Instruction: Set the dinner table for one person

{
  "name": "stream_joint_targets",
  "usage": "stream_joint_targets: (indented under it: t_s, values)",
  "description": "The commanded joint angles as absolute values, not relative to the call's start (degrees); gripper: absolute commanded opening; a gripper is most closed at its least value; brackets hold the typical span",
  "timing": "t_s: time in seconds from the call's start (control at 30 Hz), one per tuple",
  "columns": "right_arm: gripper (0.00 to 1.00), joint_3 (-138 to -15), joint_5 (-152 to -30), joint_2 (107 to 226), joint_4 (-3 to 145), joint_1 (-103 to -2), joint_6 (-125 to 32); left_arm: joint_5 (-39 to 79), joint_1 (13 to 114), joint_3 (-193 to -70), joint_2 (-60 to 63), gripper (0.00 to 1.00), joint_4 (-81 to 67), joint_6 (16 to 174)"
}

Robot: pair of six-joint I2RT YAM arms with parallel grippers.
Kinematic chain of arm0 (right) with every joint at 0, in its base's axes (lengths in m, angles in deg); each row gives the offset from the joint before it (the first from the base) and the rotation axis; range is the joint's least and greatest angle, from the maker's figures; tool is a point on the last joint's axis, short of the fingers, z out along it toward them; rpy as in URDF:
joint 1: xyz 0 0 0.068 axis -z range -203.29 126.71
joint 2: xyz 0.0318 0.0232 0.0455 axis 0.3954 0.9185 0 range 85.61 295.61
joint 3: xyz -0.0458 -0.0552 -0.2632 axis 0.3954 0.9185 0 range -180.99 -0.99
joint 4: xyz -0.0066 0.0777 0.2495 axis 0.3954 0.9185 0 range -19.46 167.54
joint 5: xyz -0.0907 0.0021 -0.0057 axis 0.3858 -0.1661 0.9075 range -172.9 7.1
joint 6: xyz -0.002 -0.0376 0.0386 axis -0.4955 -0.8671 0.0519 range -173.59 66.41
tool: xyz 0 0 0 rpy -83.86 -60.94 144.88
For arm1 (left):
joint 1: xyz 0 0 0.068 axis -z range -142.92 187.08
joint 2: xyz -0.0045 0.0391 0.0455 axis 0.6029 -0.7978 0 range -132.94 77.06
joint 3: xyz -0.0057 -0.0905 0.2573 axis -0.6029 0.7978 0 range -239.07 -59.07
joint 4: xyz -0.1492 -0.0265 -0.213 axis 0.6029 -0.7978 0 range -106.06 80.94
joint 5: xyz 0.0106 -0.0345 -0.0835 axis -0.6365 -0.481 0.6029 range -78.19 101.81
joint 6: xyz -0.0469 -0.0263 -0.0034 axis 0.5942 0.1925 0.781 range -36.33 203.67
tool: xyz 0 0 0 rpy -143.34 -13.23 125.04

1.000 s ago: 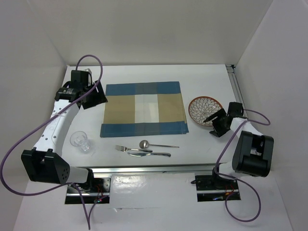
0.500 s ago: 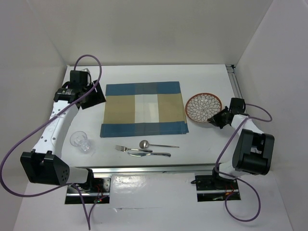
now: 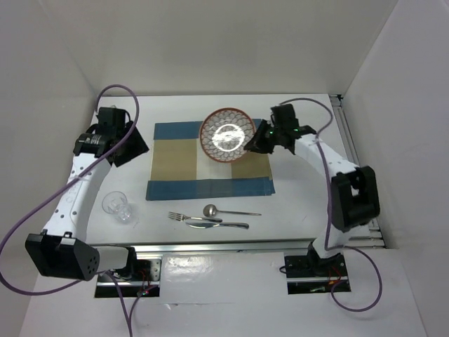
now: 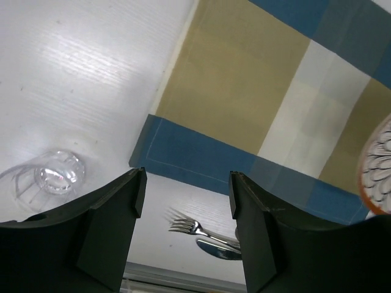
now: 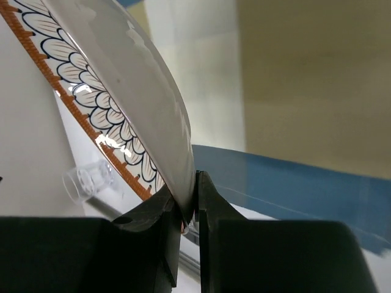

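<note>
My right gripper [image 3: 258, 140] is shut on the rim of the orange-rimmed patterned plate [image 3: 226, 135] and holds it tilted in the air over the far half of the blue-and-tan placemat [image 3: 182, 168]. The right wrist view shows the plate's edge [image 5: 122, 91] pinched between the jaws of the right gripper [image 5: 189, 207]. The left gripper [image 3: 133, 144] hangs open and empty above the white dinner table [image 3: 302, 203], just left of the placemat. Through the left gripper [image 4: 186, 201] I see the mat's corner [image 4: 195, 155] and a fork [image 4: 195, 227].
A clear glass [image 3: 117, 206] stands on the near left. A fork [image 3: 184, 217], a spoon [image 3: 214, 210] and a knife [image 3: 224, 225] lie together in front of the placemat. An aluminium rail [image 3: 238, 245] runs along the near edge, and white walls enclose the table.
The right gripper shut on the plate at the right of the mat, lifted it and swung it left over the placemat. The left arm drifted slightly left.
</note>
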State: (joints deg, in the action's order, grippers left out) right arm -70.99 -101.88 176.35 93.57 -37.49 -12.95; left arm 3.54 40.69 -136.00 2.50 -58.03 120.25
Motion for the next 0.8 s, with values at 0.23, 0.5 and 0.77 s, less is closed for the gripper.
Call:
stream_joint_targets:
  t_s: [0.23, 0.5, 0.77]
  values:
    - [0.0, -87.91, -111.64, 196.61, 85.04, -45.79, -9.82, -6.12, 40.77, -132.2, 11.41, 0.74, -65.83, 128.93]
    - [0.0, -87.39, -113.31, 202.5, 82.85, -46.85, -9.29, -5.5, 40.25, -129.21, 14.92, 0.77, -68.12, 129.55]
    - [0.26, -86.86, -113.31, 204.26, 85.39, -46.85, -9.29, -7.0, 37.62, -126.84, 12.99, 0.92, -72.87, 130.78]
